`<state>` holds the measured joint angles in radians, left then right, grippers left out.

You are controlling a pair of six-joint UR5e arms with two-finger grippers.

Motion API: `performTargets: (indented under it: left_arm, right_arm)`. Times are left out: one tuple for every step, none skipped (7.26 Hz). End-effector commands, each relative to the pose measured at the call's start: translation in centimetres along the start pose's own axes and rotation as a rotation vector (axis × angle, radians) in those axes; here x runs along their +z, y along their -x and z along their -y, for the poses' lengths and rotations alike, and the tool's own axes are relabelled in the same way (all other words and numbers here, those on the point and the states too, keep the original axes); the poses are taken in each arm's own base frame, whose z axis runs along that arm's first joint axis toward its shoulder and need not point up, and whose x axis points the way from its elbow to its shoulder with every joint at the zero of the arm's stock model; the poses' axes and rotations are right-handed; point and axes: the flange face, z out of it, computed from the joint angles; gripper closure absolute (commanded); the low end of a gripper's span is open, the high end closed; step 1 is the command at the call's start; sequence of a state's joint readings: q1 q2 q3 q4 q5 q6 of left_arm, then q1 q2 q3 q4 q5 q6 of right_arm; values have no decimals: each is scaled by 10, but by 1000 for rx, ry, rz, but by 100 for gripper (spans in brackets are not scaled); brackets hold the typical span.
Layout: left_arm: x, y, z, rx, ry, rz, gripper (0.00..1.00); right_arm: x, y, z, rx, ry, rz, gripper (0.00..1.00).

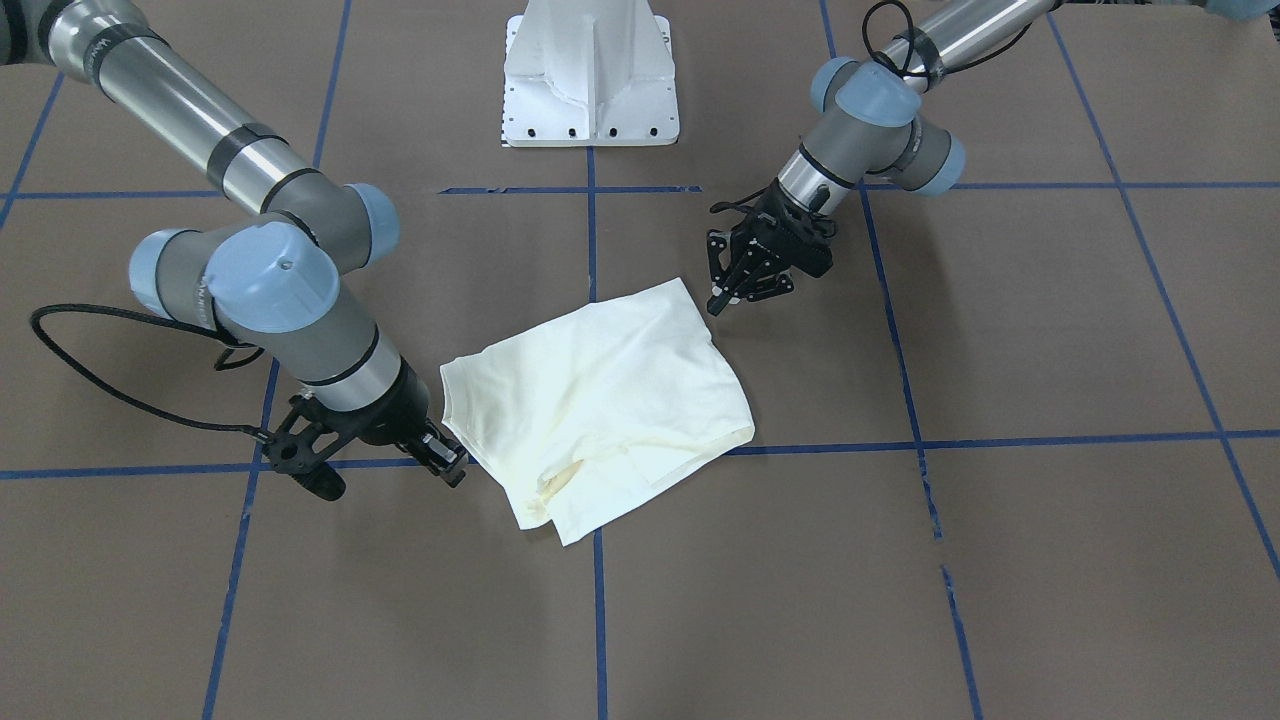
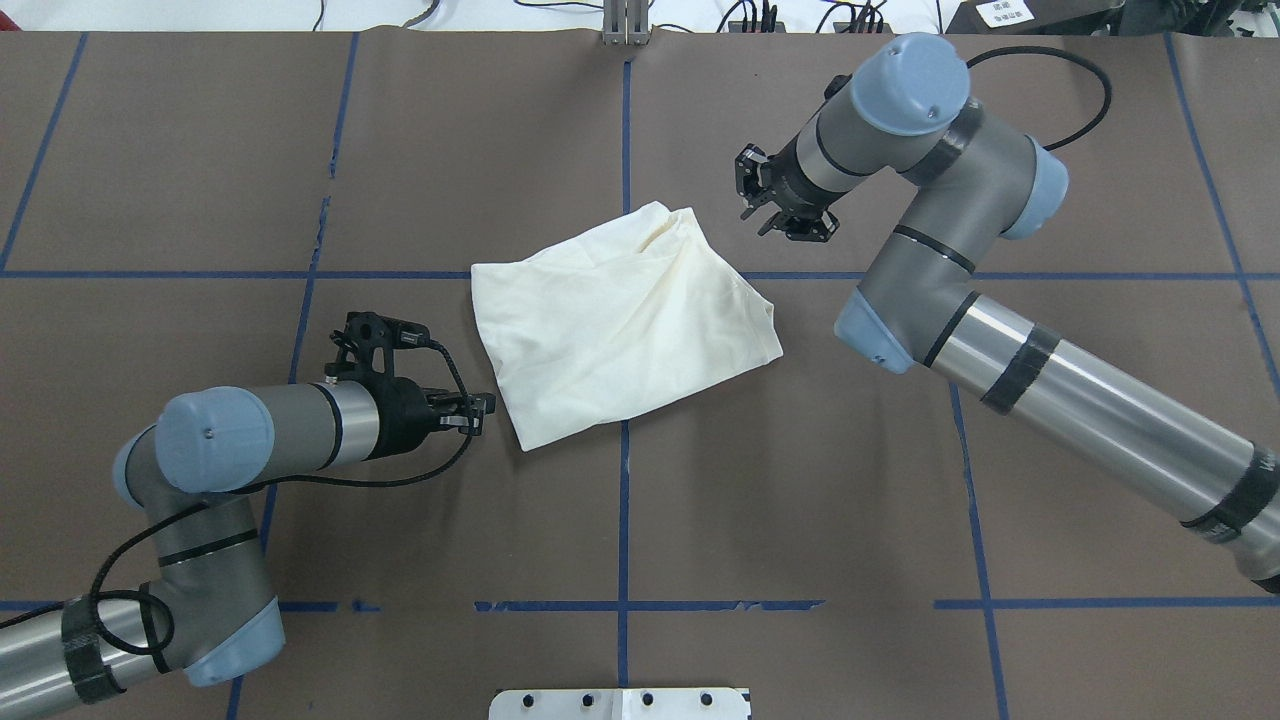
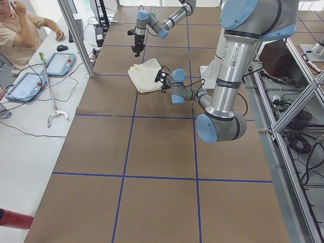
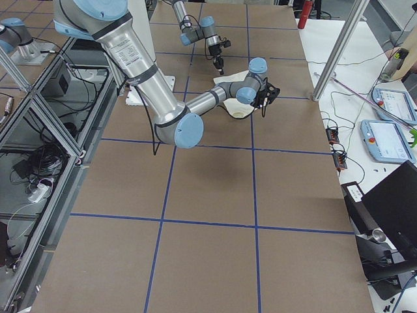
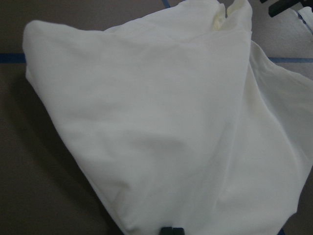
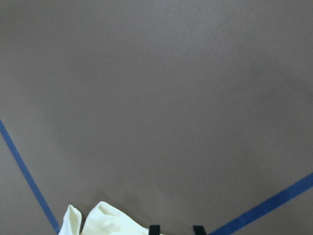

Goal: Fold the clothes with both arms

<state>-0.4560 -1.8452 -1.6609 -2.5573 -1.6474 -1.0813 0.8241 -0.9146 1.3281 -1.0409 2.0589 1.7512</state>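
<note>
The table [image 2: 300, 150] is covered in brown paper marked off into squares by blue tape lines [image 2: 623, 520]. On the near left, the left gripper [image 2: 482, 408] lies low, just beside the near-left corner of the cream shirt [image 2: 620, 320] but seemingly not touching it. Its jaws look pressed together and hold nothing. The shirt rests on the middle of the table as a rough four-sided bundle, folded over itself, plain side up with no print showing. It is crossed by soft creases, and its layers are uneven along the right edge. Beyond it, at the far right, the right gripper [image 2: 770, 205] hangs beside the puckered far corner with its jaws spread and empty. The shirt should handle as a light, limp thing. It has no stiffness to carry a fold, and its stacked layers are likely to slide apart if only the top one is caught. The best holds are probably the corners and edges, with each pinch deep enough to take every layer, such as the near-left corner and the far corner. A grasp in the middle would likely only bunch it.
</note>
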Motion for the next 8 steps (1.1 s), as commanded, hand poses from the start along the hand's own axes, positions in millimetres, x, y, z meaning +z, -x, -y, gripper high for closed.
performTargets:
  left_arm:
    - [-62,26,49,75,-4,59,100]
    - [-86,66,83,94,12,137,100]
    - [-112,115,104,123,29,233,100]
    - [-141,160,123,156,44,301,100]
    - [-182,208,148,165,99,360,100]
    - [-222,250,170,217,161,403,93]
    - [-263,296,186,231,197,430,78]
    - [-311,345,197,196,208,427,59]
  right_arm:
    - [-44,-44,62,-64,5,1,59]
    - [-52,-71,89,-143,-22,-22,56]
    - [-65,-98,122,-225,-54,-40,55]
    - [-81,-131,155,-318,-72,-81,55]
    - [-105,-169,186,-422,-62,-143,55]
    - [-133,-204,212,-516,-43,-203,52]
    - [-174,-231,235,-578,-7,-238,48]
    - [-205,-262,235,-598,26,-253,33]
